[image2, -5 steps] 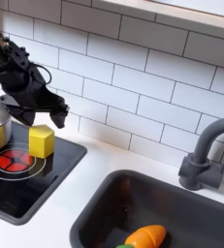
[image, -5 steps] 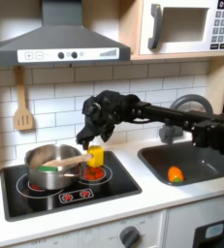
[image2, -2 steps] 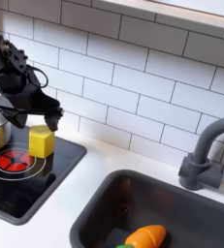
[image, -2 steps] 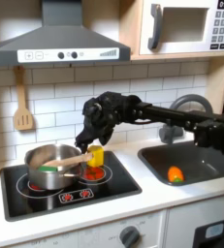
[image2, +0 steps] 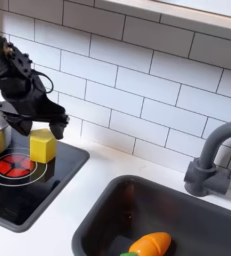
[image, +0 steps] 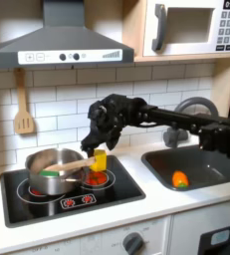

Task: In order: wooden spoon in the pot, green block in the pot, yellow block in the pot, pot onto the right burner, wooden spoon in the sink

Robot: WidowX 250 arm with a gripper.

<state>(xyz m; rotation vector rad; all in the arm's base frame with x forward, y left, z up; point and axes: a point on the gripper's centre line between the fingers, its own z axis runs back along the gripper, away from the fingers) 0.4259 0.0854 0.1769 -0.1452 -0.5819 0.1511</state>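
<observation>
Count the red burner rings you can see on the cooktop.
2: the left ring lies under the pot; the right burner holds the yellow block.

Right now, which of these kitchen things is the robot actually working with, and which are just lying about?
Part of the job:
- pot, on the first exterior view's left burner
- wooden spoon, resting in the pot
- green block, inside the pot
- yellow block, on the right burner
- sink
- gripper, above the yellow block

Just lying about:
- slotted spatula on the wall
- orange toy in the sink
- faucet
- microwave
</observation>
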